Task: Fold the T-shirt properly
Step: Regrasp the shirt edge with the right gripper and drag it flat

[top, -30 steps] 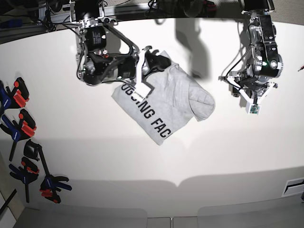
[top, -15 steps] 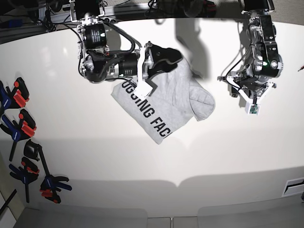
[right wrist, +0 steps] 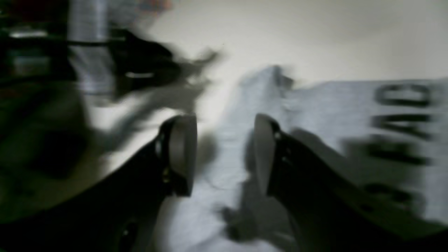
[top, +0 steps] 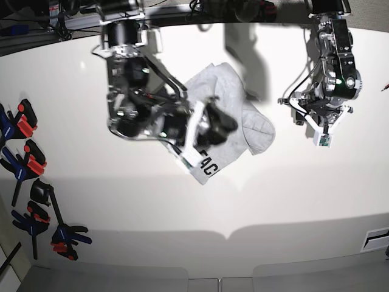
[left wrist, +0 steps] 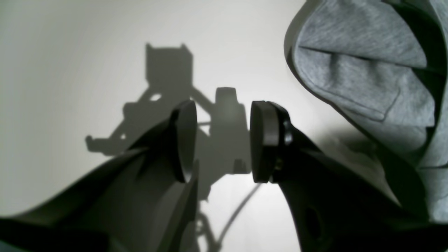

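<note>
The light grey T-shirt [top: 246, 115] lies folded in a compact bundle on the white table [top: 182, 207], with black lettering [top: 206, 169] showing at its near corner. My right gripper [top: 220, 125] hovers over the middle of the bundle. In the blurred right wrist view it [right wrist: 224, 154] is open, with only cloth [right wrist: 332, 115] below the fingers. My left gripper [top: 298, 108] stays off to the right of the shirt. In the left wrist view it [left wrist: 222, 140] is open and empty above bare table, and a rounded fold of the shirt [left wrist: 367, 70] lies up to its right.
Several blue, red and black spring clamps [top: 24, 164] lie along the table's left edge. Cables and frame parts run behind the far edge [top: 200, 9]. A white vent piece [top: 377, 238] sits at the near right corner.
My right gripper went from shut at the shirt's far corner to open and swung nearer, over the shirt's middle. The left arm has not moved.
</note>
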Tool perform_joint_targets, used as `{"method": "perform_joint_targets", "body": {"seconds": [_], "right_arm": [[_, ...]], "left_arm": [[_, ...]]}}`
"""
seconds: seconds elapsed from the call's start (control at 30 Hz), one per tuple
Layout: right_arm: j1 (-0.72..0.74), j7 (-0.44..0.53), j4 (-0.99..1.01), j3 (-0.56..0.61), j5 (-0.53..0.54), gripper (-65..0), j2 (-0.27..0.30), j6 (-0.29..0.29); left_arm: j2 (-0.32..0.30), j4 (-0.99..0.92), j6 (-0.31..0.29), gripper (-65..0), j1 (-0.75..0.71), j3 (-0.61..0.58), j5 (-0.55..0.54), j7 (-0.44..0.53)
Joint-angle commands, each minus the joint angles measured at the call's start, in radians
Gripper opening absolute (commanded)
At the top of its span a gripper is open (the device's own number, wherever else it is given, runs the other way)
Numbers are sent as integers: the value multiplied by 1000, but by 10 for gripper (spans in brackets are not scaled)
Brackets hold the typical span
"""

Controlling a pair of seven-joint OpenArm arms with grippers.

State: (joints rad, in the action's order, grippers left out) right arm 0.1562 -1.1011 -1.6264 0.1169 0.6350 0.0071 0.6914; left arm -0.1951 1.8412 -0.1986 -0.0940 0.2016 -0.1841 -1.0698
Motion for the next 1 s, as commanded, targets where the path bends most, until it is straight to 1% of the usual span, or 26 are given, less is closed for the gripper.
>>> {"method": "perform_joint_targets", "body": {"seconds": [0.0, 0.07, 0.1, 0.13, 0.23, 0.33, 0.4, 0.57, 0.7, 0.73, 0.83, 0.87, 0.97], "right_arm": [[33, 46, -17, 0, -59, -400, -36, -13], [54, 61, -17, 1, -232, -400, -105, -63], [61, 61, -17, 3, -291, -400, -136, -76], [65, 62, -16, 10, -314, -400, -159, -99], [64, 73, -14, 53, -395, -400, -164, -159], [62, 81, 0, 111, -545, -400, -164, -233], [62, 103, 26, 133, -610, -400, -164, -269], [62, 142, 119, 162, -610, -400, -164, -270], [63, 125, 222, 229, -601, -400, -164, -270], [63, 111, 243, 253, -584, -400, -164, -261], [62, 58, 257, 336, -475, -400, -164, -163], [63, 58, 252, 365, -451, -400, -164, -145], [63, 69, 225, 443, -441, -400, -164, -141]], "left_arm": [[-7, 20, 1, -419, 11, 1, -9, 24], [-7, 20, 1, -419, 11, 1, -9, 24], [-7, 20, 1, -419, 11, 1, -9, 24], [-7, 20, 1, -419, 11, 1, -9, 24], [-6, 20, 1, -419, 11, 1, -11, 24], [-7, 20, 1, -419, 8, 1, -12, 23], [-7, 20, 1, -419, 8, 1, -12, 23], [-7, 20, 1, -419, 8, 1, -36, 23], [-7, 20, 1, -419, 8, 1, -39, 24], [-7, 20, 1, -419, 8, 1, -39, 23], [-7, 20, 0, -419, 8, 1, -39, 23], [-7, 20, 0, -419, 8, 1, -38, 23], [-7, 20, 0, -419, 8, 1, -37, 23]]}}
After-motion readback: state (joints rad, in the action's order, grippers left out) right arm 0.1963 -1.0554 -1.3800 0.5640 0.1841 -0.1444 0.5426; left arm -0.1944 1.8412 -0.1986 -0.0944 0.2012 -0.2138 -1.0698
